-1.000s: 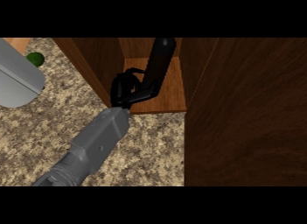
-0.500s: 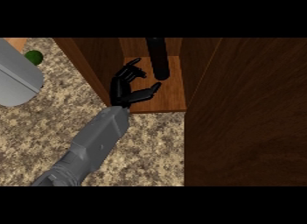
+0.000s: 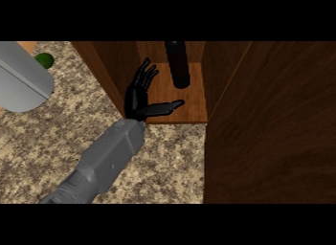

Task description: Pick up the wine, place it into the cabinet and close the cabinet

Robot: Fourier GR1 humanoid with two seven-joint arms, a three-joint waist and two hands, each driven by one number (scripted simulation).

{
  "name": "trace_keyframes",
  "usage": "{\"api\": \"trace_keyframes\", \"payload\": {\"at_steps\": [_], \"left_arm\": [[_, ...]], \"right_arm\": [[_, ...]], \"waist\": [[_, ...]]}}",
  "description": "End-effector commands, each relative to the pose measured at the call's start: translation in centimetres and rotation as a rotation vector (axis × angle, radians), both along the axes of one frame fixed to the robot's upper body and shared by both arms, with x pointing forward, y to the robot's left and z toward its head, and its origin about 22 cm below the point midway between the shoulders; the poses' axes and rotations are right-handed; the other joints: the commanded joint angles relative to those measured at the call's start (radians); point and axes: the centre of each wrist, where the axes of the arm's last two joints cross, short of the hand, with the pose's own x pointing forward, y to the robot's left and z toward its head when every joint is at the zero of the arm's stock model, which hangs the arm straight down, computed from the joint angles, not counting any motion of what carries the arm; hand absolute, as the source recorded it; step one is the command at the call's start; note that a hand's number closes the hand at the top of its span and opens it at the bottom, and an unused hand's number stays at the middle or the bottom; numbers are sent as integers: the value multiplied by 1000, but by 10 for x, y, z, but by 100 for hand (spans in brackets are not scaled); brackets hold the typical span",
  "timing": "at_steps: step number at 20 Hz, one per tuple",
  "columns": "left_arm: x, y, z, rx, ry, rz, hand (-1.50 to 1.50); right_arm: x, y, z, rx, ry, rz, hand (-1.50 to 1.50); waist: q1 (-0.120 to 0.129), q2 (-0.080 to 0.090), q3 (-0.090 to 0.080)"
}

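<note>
The wine bottle (image 3: 177, 64) is dark and stands upright on the cabinet's wooden shelf (image 3: 190, 106), toward the back. My left hand (image 3: 138, 98) lies over the shelf's front left part. It is open, with straight fingers pointing into the cabinet and the thumb stretched right. A small gap separates the fingers from the bottle, and nothing is held. The cabinet's door (image 3: 276, 124) stands open as a wide dark panel on the right. My right hand does not show.
The cabinet's left wall (image 3: 103, 64) rises beside my hand. A big grey rounded object (image 3: 15, 76) sits at the upper left over the speckled counter (image 3: 29, 153), with a small green thing (image 3: 44, 60) behind it.
My left hand let go of the bottle, straightened its fingers and moved slightly left of it. The bottle went from tilted in the grip to standing upright on the shelf.
</note>
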Motion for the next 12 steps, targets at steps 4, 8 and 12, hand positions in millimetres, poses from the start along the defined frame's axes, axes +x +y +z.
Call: {"api": "trace_keyframes", "payload": {"at_steps": [4,8,12], "left_arm": [[-12,10,5,52,-51,14,-150],[-42,14,6,19,-58,-86,-150],[-70,8,28,29,-53,-201,-150]], "right_arm": [[3,3,8,-9,15,-14,-150],[-3,6,5,11,31,-13,-150],[-15,8,12,-3,1,-9,-150]], "waist": [[52,-28,13],[48,-28,13],[51,-30,13]]}}
